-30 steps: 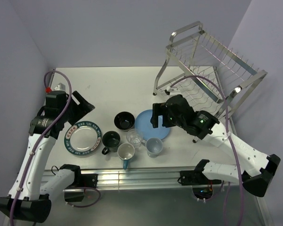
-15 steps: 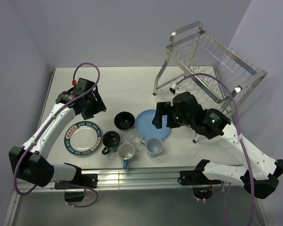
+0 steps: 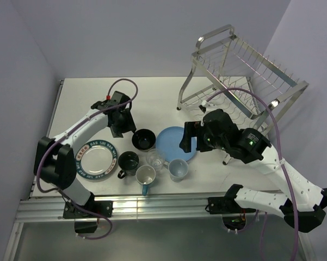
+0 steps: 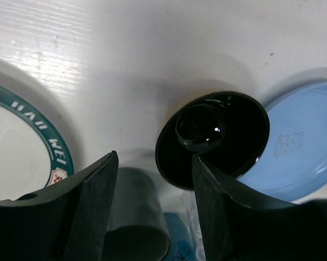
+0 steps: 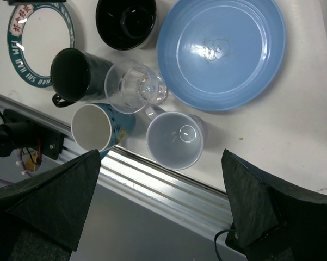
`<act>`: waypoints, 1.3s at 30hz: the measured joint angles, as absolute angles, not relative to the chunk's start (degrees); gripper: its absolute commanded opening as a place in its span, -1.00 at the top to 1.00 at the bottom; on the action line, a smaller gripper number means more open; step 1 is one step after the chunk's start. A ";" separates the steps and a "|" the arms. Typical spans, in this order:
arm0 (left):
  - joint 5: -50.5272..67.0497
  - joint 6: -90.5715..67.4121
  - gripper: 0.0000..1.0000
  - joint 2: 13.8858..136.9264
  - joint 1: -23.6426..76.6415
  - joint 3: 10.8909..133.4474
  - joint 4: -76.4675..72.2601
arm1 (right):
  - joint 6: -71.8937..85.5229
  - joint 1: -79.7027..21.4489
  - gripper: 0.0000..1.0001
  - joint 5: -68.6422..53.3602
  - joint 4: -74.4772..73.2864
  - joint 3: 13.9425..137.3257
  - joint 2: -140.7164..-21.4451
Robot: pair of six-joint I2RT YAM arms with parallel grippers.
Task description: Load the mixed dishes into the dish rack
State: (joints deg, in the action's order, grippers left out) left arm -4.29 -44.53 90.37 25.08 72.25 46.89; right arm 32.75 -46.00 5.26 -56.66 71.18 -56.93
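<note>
top: overhead, whole table (image 3: 152,98) | wrists: close, downward | shared: black bowl (image 3: 143,139)

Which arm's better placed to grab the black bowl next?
Left. Left fingers hang open just beside the round black bowl; right fingers sit farther off, over the large light-blue plate.

White plate (image 4: 13,163) with white capital letters running round its teal rim; in the left wrist view one group reads "WEI"; the group next to it looks like "HAU" but is too blurred to be sure; a small red seal (image 4: 55,175) sits on the rim just beside "WEI", its marks too small to read; from above and in the right wrist view the rim letters are small but readable; blue plate (image 5: 220,81) bears a faint bear outline (image 5: 209,49) at its centre, with no legible words.
</note>
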 measured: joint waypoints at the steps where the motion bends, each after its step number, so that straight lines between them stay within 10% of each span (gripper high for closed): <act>1: -3.99 -44.38 -0.24 91.94 25.17 72.62 46.65 | 32.75 -46.00 -0.99 5.34 -56.97 71.18 -56.77; 39: -11.84 -43.97 0.00 96.40 36.75 81.71 49.08 | 33.65 -46.00 -0.99 7.70 -58.89 70.81 -53.39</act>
